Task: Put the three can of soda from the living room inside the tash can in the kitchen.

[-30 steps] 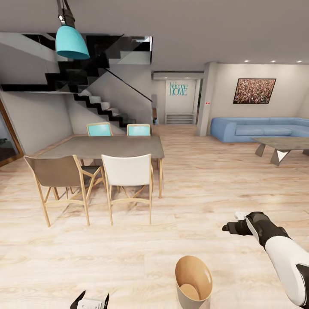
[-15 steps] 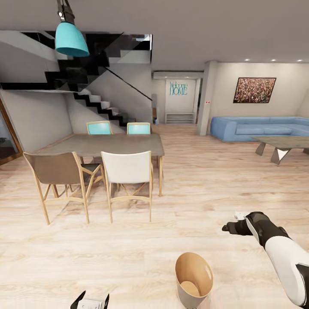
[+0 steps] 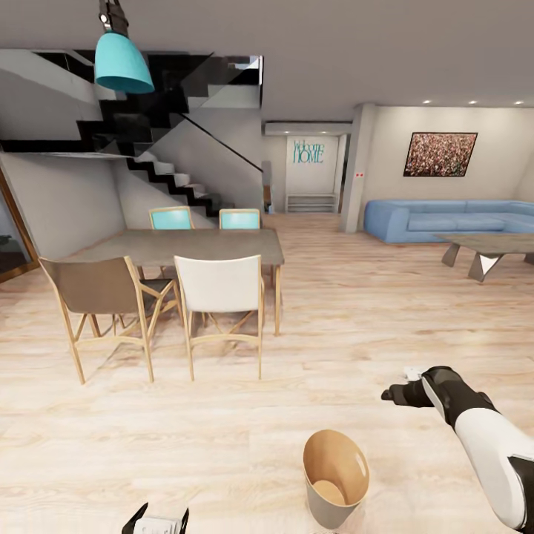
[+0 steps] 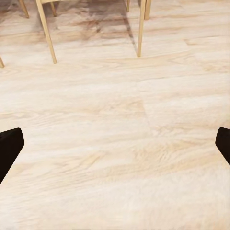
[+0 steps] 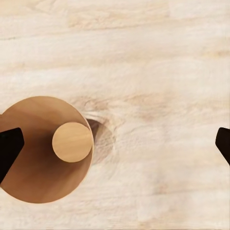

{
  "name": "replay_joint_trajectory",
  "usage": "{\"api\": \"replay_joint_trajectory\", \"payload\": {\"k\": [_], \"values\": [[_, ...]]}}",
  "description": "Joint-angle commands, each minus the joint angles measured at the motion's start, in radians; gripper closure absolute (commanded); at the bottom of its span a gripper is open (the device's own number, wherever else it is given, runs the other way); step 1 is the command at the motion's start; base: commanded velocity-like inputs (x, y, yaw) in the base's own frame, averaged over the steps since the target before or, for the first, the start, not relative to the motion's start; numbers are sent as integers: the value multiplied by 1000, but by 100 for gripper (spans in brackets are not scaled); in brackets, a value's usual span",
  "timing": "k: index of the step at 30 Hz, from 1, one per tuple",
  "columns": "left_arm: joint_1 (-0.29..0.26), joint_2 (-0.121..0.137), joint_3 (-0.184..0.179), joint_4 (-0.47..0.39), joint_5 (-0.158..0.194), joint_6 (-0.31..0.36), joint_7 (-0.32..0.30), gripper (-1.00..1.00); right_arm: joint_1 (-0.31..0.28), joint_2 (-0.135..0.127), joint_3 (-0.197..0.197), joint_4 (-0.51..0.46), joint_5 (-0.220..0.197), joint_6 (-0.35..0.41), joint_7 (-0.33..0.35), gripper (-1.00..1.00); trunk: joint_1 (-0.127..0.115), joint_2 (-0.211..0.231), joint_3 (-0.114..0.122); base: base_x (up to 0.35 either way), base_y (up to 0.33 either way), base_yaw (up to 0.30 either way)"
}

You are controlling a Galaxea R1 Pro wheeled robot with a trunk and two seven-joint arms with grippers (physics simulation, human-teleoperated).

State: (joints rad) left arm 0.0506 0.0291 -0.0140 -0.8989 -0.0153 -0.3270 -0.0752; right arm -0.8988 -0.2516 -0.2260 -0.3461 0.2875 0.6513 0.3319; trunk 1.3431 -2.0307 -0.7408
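Apparently mid-transit: the tash can (image 3: 335, 478) stands on the wood floor (image 3: 356, 311) just ahead, both the right gripper (image 5: 115, 143) and left gripper (image 4: 115, 148) spread wide and empty; next, fetching sodas near the blue sofa (image 3: 445, 220)

We read one sign: teal lettering "Welcome HOME" (image 3: 308, 153) on the far hallway wall (image 3: 311, 178), upper centre of the head view.

head forward, wrists facing floor (image 4: 115, 143)
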Motion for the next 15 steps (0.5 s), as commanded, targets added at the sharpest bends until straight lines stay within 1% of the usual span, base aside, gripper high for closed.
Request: {"api": "replay_joint_trajectory", "payload": {"k": [1,5,9,15], "values": [[0,0,0,0,0,0,0,-100,0,4,2,0,4,0,0,-100,4,-7,-3,0,0,0],[0,0,0,0,0,0,0,-100,0,15,16,4,21,0,0,-100,19,-35,-16,0,0,0],[0,0,0,0,0,0,0,-100,0,32,31,8,40,1,0,-100,35,-63,-28,0,0,0],[0,0,0,0,0,0,0,-100,0,44,38,10,50,1,-1,-100,58,-105,-47,0,0,0]]}}
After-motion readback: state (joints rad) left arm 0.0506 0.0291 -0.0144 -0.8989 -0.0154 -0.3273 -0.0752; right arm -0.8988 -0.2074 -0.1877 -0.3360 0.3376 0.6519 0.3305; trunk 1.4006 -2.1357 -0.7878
